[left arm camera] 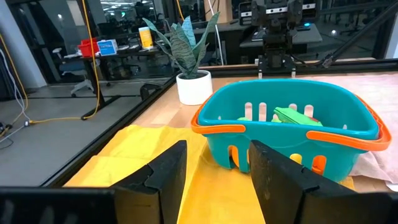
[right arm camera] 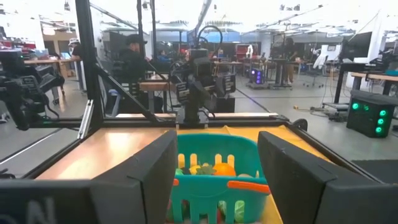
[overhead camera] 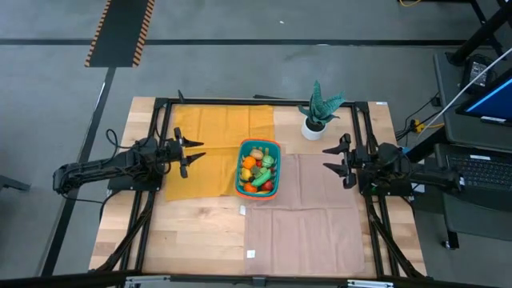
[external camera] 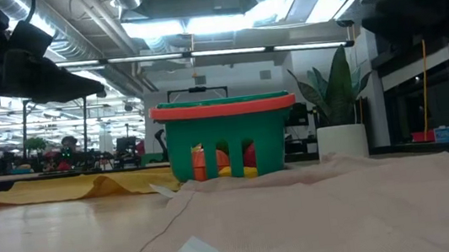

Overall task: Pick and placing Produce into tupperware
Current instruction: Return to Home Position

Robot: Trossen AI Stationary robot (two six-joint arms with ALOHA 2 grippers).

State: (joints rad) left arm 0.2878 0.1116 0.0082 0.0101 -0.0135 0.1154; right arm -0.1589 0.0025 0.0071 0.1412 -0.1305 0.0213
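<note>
With the produce (overhead camera: pixel 258 166) heaped in the teal tupperware (overhead camera: pixel 260 142) at the middle of the tabletop (overhead camera: pixel 200 232), the left hand (overhead camera: pixel 190 154) and right hand (overhead camera: pixel 338 162) flank it, fingers apart and empty (parking, I judge), needing only a clear retreat.

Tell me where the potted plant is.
In the high view, the potted plant stands near the far edge of the table, right of the teal basket.

Wooden table (overhead camera: pixel 200 232) under yellow cloth (overhead camera: pixel 208 148), tan cloth (overhead camera: pixel 312 216), potted plant (overhead camera: pixel 314 126).
</note>
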